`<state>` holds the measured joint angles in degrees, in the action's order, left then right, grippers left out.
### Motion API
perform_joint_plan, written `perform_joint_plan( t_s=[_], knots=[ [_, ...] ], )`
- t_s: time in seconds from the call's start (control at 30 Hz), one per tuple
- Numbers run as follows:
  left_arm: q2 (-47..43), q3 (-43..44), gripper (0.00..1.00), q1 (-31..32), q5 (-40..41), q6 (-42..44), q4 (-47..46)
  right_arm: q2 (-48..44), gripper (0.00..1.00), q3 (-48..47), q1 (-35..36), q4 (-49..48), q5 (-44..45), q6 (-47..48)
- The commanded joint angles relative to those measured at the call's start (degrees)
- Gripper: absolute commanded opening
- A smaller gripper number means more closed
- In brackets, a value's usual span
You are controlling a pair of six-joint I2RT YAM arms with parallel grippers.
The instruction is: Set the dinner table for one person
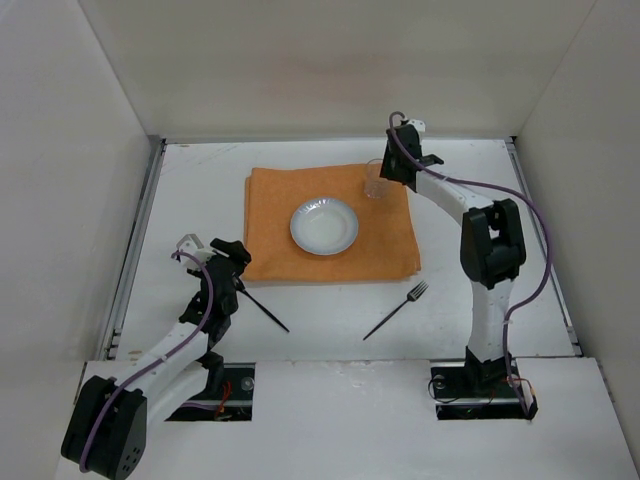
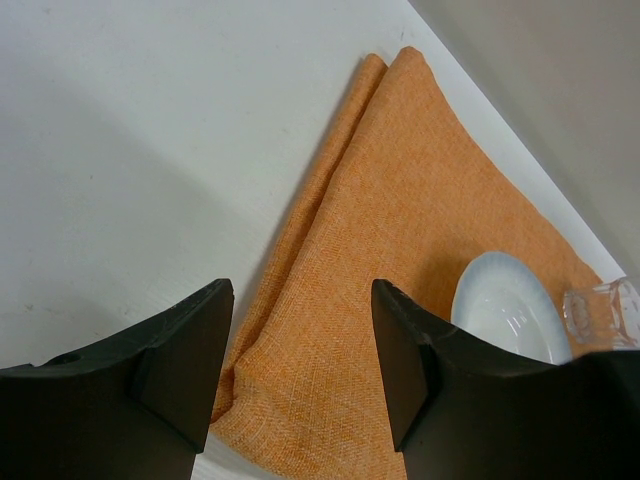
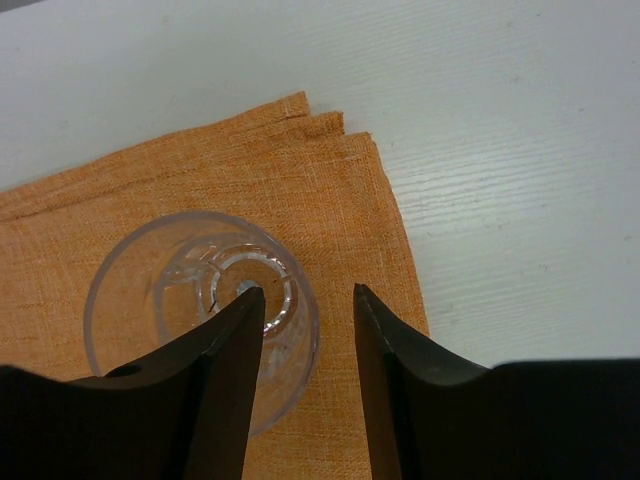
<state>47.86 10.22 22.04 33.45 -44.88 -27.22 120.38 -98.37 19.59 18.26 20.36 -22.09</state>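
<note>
- The dinner table point(image 1: 330, 345) is the wide white top that fills the overhead view, with metal rails along its 9 and 3 o'clock sides
- An orange placemat point(image 1: 270, 230) lies flat on it, a little toward 12 o'clock from the middle
- A white plate point(image 1: 324, 226) sits on the placemat near the cloth's centre
- A clear glass point(image 3: 180, 290) stands upright on the placemat's 1 o'clock corner, at about 1 o'clock from the plate
- A fork point(image 1: 396, 309) lies on the bare top at 5 o'clock from the plate, off the cloth, with its tines toward 1 o'clock
- A dark slim utensil point(image 1: 265, 308) lies on the bare top at 7 o'clock from the plate, slanting from 11 to 5 o'clock
- The right gripper point(image 3: 307, 295) is over the glass with its fingers spread; one finger is above the bowl of the glass and the other is outside it, so the 3 o'clock side of the rim runs between them, with a gap showing
- The left gripper point(image 2: 300, 300) is at the placemat's 7 o'clock corner; its fingers are spread wide with nothing between them, and cloth shows in the gap
</note>
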Motion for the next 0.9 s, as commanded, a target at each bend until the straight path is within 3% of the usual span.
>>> perform_joint_plan(
  t_s=[0.0, 0.27, 0.33, 0.4, 0.53, 0.6, 0.77, 0.87],
  knots=[
    [-0.40, -0.46, 0.55, -0.03, 1.18, 0.23, -2.57, -6.37, 0.48, 0.54, 0.40, -1.03, 0.12, 0.82],
    [-0.22, -0.20, 0.54, -0.20, 0.57, 0.32, -2.31, -19.98, 0.53, 13.26, 0.40, -6.74, 0.12, 0.82],
    [-0.39, -0.02, 0.47, 0.32, 0.21, 0.41, -2.13, -24.46, 0.53, 19.23, 1.71, -10.33, -0.58, 0.90],
    [-0.40, 0.41, 0.38, 0.76, 0.30, 0.94, -2.05, -29.57, 0.45, 26.27, 4.25, -14.90, -2.51, 0.99],
    [-1.18, 1.38, 0.35, 1.46, 0.73, 1.64, -0.21, -36.95, 0.16, 37.43, 13.47, -21.41, -9.53, -1.20],
    [-2.67, 2.08, 0.36, 1.64, 1.96, 1.82, 1.55, -38.11, 0.10, 41.31, 20.23, -24.22, -11.74, -2.25],
    [-5.57, 4.98, 0.45, 2.08, 7.93, 1.03, 9.27, -32.77, 0.13, 42.47, 38.86, -28.63, -14.39, -2.18],
    [-6.54, 6.21, 0.47, 0.68, 10.75, -0.72, 13.41, -28.19, 0.23, 40.45, 44.94, -30.38, -13.77, -1.47]
  ],
)
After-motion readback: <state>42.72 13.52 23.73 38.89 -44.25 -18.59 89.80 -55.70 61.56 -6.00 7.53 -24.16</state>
